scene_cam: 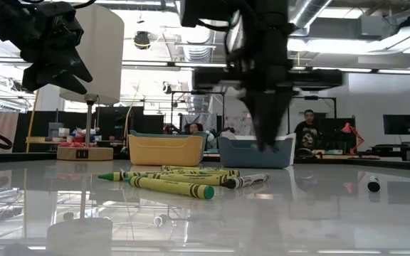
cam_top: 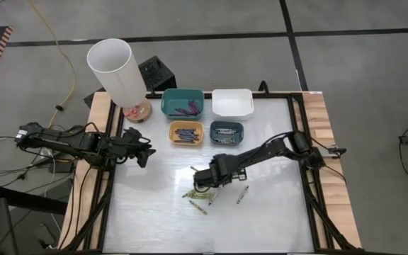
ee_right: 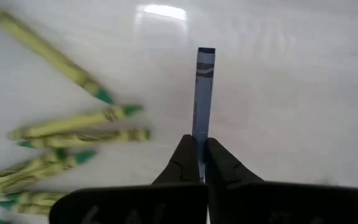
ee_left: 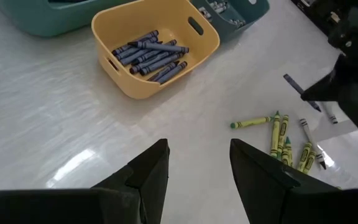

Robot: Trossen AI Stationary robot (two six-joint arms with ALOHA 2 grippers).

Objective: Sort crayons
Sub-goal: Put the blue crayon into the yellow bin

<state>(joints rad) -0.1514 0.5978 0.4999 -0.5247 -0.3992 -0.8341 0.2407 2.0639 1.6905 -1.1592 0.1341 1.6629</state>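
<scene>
the right gripper [ee_right: 199, 163] pinches one blue crayon [ee_right: 202, 93] above the table, beside the unsorted yellow-green crayons [cam_top: 198, 193]. the yellow bin [ee_left: 160, 56] already holds blue ones. the left gripper [ee_left: 197, 171] waits open, empty, at the table's left.

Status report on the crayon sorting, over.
Right gripper shut on blue crayon above yellow-green crayons. Left gripper open, waiting at table's left. Nothing blocking yellow bin.
</scene>
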